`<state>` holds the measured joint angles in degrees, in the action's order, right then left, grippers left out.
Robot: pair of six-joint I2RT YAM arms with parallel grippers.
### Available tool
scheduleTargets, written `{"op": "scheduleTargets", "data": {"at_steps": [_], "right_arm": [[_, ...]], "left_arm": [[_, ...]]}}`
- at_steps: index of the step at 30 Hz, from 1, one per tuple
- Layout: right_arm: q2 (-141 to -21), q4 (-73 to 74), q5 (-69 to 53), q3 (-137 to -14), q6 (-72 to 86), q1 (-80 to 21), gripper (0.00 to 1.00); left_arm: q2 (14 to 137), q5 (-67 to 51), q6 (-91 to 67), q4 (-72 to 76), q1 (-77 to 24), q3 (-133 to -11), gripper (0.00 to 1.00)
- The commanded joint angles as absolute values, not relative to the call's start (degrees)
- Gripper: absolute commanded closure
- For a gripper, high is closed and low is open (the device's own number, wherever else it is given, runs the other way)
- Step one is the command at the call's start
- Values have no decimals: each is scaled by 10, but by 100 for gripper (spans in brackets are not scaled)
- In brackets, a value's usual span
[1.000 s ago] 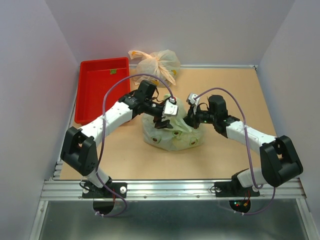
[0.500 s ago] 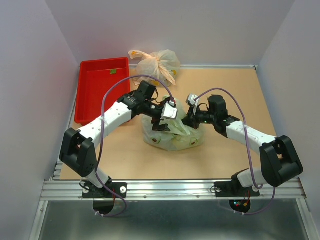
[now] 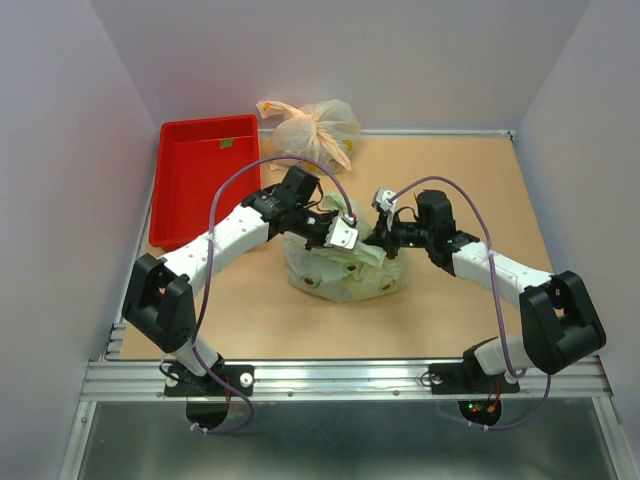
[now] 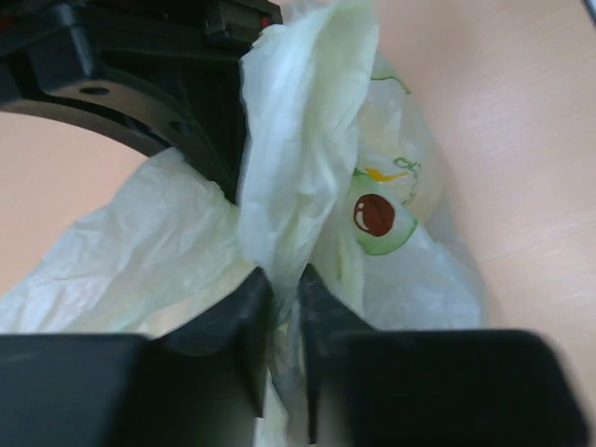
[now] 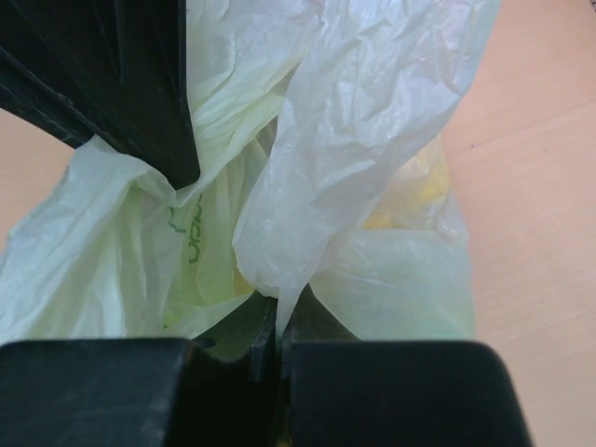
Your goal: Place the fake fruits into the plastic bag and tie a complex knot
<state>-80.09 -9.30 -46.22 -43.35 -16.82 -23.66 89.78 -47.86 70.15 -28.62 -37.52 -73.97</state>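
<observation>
The pale-green plastic bag (image 3: 345, 272) sits in the middle of the table, its printed spots (image 4: 374, 214) facing the left wrist camera. My left gripper (image 3: 345, 236) (image 4: 284, 291) is above the bag's top, shut on a twisted strip of the bag's handle (image 4: 298, 140). My right gripper (image 3: 378, 240) (image 5: 277, 321) is close to its right, shut on another fold of the bag (image 5: 354, 140). The fake fruits are inside; only a yellow patch (image 5: 414, 186) shows through the plastic. No knot shows in any view.
A red tray (image 3: 205, 175) lies at the back left. An orange-peach knotted bag (image 3: 312, 127) rests against the back wall. Bare tan table (image 3: 480, 190) spreads to the right and in front of the bag.
My left gripper stayed nearly in place and closed on the bag's handle strip. The right gripper has kept its hold without moving.
</observation>
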Motion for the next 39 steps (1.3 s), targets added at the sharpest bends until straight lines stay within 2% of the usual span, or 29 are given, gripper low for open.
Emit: {"op": "scheduleTargets", "data": {"at_steps": [1, 2, 3, 10, 19, 20, 21, 22, 26, 29, 31, 34, 39], "right_arm": [[-783, -103, -472, -428, -180, -239, 100], [-780, -103, -471, -427, -184, -239, 100], [-779, -103, -470, -425, -185, -239, 100], [-770, -114, -471, -422, -192, -239, 99], [-766, -155, -469, -424, -165, -239, 85], [-766, -161, -469, -423, -159, -239, 83], [-766, -178, -469, -421, -146, -239, 75], [-766, -187, -468, -418, -139, -239, 74], [-763, -193, -467, -415, -127, -239, 59], [-750, -206, -468, -402, -117, -239, 38], [-744, -214, -472, -398, -106, -239, 35], [-744, -221, -482, -402, -91, -239, 34], [-758, -227, -510, -414, -77, -239, 42]], "left_arm": [[897, -497, 688, -316, -362, -758, 85], [894, -506, 641, -293, -354, -756, 95], [891, -516, 607, -277, -345, -752, 99], [904, -594, 340, -141, -287, -741, 100], [911, -606, 142, 14, -289, -696, 100], [911, -601, 131, 23, -291, -693, 100], [911, -599, 119, 38, -292, -691, 100], [911, -599, 107, 44, -293, -686, 100], [915, -591, 67, 60, -293, -677, 100], [914, -586, 54, 69, -293, -670, 100], [916, -582, 47, 71, -293, -669, 100], [920, -575, 47, 74, -296, -670, 100], [924, -570, 68, 71, -323, -676, 100]]}}
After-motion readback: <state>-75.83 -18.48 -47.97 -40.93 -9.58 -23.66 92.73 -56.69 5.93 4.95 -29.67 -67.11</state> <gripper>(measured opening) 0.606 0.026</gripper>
